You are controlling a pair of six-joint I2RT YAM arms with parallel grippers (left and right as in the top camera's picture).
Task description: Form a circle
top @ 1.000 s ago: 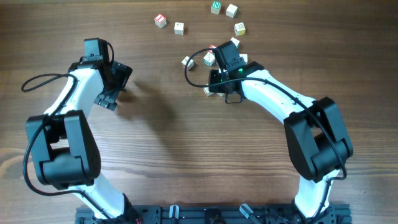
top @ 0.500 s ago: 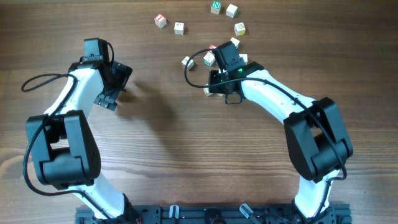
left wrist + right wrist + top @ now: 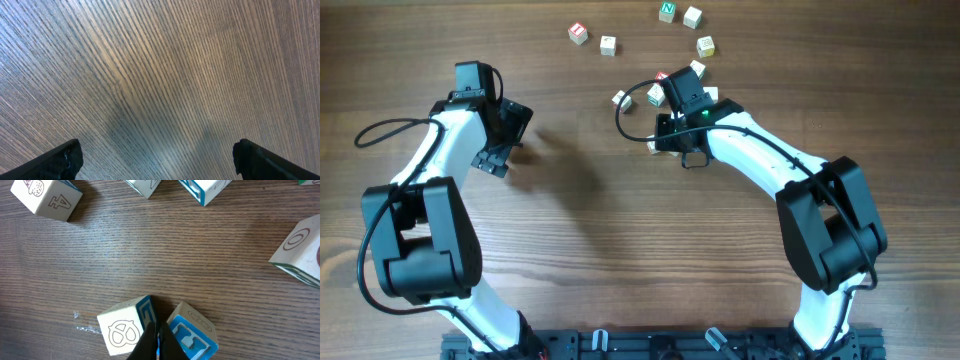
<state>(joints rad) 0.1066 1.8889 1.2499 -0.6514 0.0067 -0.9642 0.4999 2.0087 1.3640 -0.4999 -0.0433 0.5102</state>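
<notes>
The circle's pieces are small pale wooden cubes, loosely scattered at the table's far middle, such as a red-lettered cube (image 3: 578, 33) and a green-lettered cube (image 3: 667, 11). No ring shows. My right gripper (image 3: 157, 331) is shut with nothing held. Its tips are wedged between a pretzel-marked cube (image 3: 122, 330) and a blue-faced cube (image 3: 192, 332). In the overhead view the right gripper (image 3: 668, 128) covers most of that pair. My left gripper (image 3: 505, 138) stands open over bare wood at the left, away from every cube. The left wrist view shows the left gripper (image 3: 160, 162) with nothing between its fingers.
Ahead of the right fingers lie a cube marked 4 (image 3: 47, 197), two cubes at the top edge and an O-marked cube (image 3: 300, 250) at the right. A black rail (image 3: 650, 345) runs along the near table edge.
</notes>
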